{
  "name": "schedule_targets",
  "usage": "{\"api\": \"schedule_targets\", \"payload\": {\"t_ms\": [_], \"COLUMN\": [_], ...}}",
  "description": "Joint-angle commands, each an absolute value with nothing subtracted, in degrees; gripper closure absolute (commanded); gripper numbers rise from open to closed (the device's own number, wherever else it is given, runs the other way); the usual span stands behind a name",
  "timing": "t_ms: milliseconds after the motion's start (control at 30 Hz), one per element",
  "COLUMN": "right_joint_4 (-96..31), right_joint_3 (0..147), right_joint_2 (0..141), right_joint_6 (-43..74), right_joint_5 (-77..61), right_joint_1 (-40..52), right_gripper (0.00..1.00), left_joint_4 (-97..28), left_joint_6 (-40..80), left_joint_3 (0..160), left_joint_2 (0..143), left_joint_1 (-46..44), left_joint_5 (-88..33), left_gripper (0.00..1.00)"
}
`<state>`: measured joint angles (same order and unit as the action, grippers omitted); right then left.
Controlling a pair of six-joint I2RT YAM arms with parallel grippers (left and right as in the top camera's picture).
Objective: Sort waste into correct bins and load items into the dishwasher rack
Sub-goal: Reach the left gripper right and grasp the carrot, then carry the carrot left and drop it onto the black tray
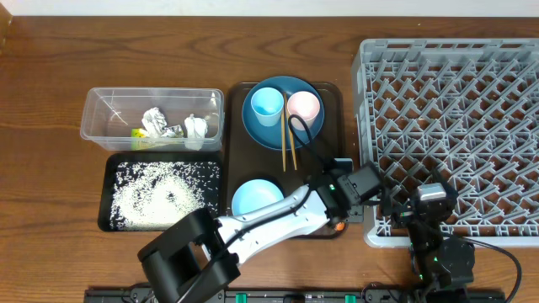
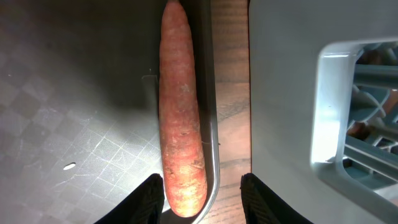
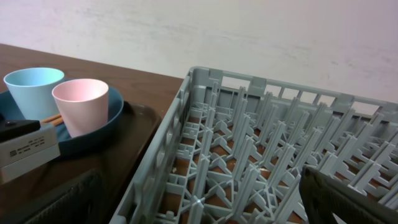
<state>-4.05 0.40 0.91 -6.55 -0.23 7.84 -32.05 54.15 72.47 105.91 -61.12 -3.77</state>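
Left hand [image 2: 203, 200] half open, straddling the end of the thin orange carrot [image 2: 180, 118] - not clamped, gap at one finger. Carrot lies along the rim of the dark brown serving tray [image 2: 74, 124], near the large grey plastic dishwasher rack [image 2: 283, 93]. My right hand [image 3: 205, 198] - spread wide, empty, above the rack.

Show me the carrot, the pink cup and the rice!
carrot [image 2: 181, 124], left wrist view, middle of its body.
pink cup [image 3: 82, 112], right wrist view, its side wall.
rice [image 1: 143, 206], overhead view, middle of the pile.
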Motion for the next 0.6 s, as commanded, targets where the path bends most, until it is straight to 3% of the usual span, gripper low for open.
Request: {"api": "schedule_targets", "payload": {"t_ms": [0,567], "right_joint_4": [-4.3,-4.3], "right_joint_3": [0.3,0.3], "right_joint_2": [0.9,0.9], "right_joint_6": [-6.9,-6.9], "right_joint_5": [-0.3,-0.3], "right_joint_1": [8.2,8.2], "right_gripper": [0.01,0.01], "left_joint_4": [-32.1,-32.2], "left_joint_6": [52.5,51.4], "left_joint_3": [72.2,71.7], "left_joint_2": [107.1,108.4], "left_joint_1": [-60.1,-60.1], "left_joint_5": [-7.4,-6.7], "left_gripper": [0.57,0.57]}}
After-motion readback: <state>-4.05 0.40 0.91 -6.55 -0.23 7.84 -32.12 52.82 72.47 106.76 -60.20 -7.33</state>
